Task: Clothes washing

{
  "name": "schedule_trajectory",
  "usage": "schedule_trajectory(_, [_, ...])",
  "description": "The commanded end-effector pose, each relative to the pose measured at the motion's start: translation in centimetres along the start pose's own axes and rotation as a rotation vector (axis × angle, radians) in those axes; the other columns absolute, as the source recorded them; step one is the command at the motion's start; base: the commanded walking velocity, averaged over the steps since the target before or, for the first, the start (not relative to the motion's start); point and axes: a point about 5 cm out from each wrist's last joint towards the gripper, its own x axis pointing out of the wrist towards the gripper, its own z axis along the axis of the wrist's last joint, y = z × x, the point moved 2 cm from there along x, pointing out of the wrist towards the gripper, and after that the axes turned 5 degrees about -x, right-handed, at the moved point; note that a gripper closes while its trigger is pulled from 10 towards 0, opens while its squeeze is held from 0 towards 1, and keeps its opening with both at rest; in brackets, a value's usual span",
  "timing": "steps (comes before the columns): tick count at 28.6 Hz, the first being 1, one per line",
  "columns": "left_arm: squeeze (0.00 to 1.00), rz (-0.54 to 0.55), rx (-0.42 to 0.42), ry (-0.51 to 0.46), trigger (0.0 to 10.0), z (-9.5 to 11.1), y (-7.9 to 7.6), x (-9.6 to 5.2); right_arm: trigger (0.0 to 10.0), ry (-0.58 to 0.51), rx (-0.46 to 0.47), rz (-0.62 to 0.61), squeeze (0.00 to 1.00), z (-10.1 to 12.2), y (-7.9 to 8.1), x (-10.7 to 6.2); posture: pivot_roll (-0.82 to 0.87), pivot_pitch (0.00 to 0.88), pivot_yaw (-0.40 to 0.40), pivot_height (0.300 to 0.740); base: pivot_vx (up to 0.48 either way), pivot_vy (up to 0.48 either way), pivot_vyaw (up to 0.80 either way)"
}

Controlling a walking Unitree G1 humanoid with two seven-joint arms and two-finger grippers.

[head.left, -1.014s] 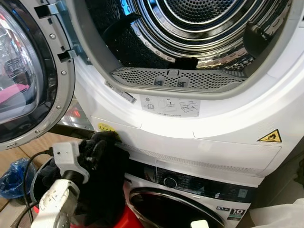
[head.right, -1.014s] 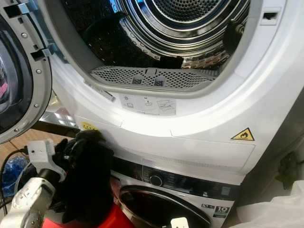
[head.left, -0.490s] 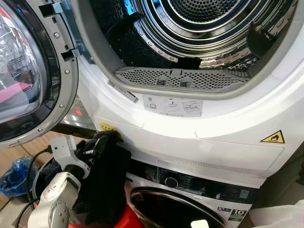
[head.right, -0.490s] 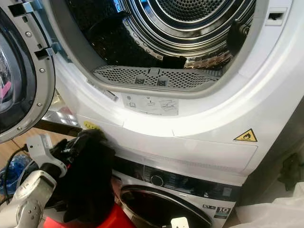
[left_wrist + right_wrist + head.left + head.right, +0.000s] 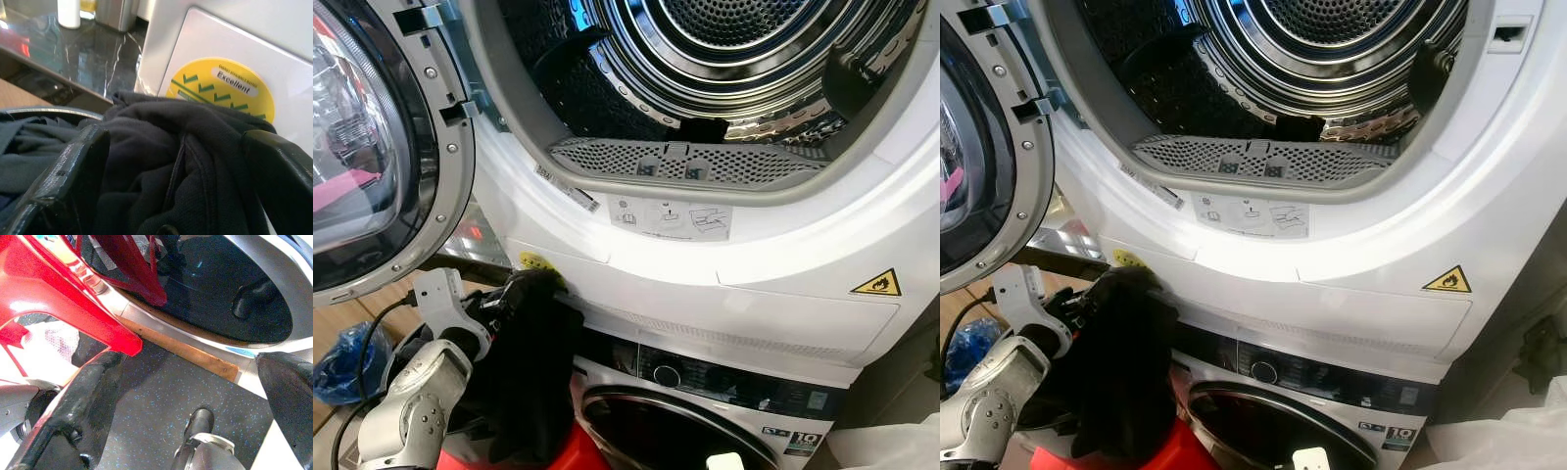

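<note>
My left gripper (image 5: 514, 299) is open around a black garment (image 5: 533, 372) that hangs in a bunch below the dryer's open mouth, right by a yellow sticker (image 5: 533, 262) on the white front panel. The left wrist view has the dark cloth (image 5: 186, 161) bunched between both fingers (image 5: 73, 181), with the yellow sticker (image 5: 222, 90) just beyond. Above, the open dryer drum (image 5: 734, 59) shows shiny metal and a grey lint filter (image 5: 680, 162) at its lip. My right gripper (image 5: 190, 396) is open, hanging low over a speckled floor.
The dryer door (image 5: 372, 147) stands swung open on the left. A washer (image 5: 695, 401) sits under the dryer, its round door below. A red plastic piece (image 5: 587, 452) lies by the garment. A blue bag (image 5: 337, 357) and cables are on the floor at left.
The camera has barely moved from a second ago. My left arm has shifted a little left, its gripper open around the black garment by the dryer's front.
</note>
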Motion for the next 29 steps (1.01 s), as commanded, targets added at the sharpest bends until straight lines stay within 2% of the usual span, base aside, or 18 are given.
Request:
schedule_trajectory(1, [0.0,0.027,0.012,0.026,10.0,0.0,0.3,0.2,10.0,-0.006,0.003,0.011,0.0,0.3,0.4,0.1,0.05,0.0,0.138,0.74,0.0,0.0,0.0])
schedule_trajectory(6, [0.0,0.011,0.014,0.048,10.0,-0.2,0.1,0.3,10.0,-0.012,0.004,0.01,0.0,0.4,0.4,0.1,0.05,0.0,0.139,0.74,0.0,0.0,0.0])
schedule_trajectory(13, [0.0,-0.074,0.031,0.064,10.0,0.4,-1.3,0.7,10.0,-0.013,0.004,0.012,0.0,0.5,0.6,0.1,0.05,0.0,0.141,0.74,0.0,0.0,0.0])
schedule_trajectory(16, [0.0,-0.131,0.076,0.149,10.0,-0.5,-2.1,0.8,10.0,-0.012,0.006,0.013,0.0,0.4,0.6,0.1,0.05,0.0,0.144,0.74,0.0,0.0,0.0])
schedule_trajectory(22, [0.0,0.008,0.07,0.215,10.0,-1.6,-0.1,0.8,10.0,-0.009,0.009,0.013,0.0,0.3,0.7,0.0,0.05,0.0,0.143,0.74,0.0,0.0,0.0])
schedule_trajectory(25, [0.0,0.035,0.072,0.212,10.0,-1.5,0.3,0.7,10.0,-0.007,0.008,0.014,0.0,0.2,0.7,0.0,0.05,0.0,0.141,0.74,0.0,0.0,0.0])
schedule_trajectory(29, [0.0,0.105,0.035,0.222,10.0,-1.7,1.0,0.6,10.0,-0.007,0.007,0.016,0.0,0.2,0.6,0.0,0.05,0.0,0.141,0.74,0.0,0.0,0.0])
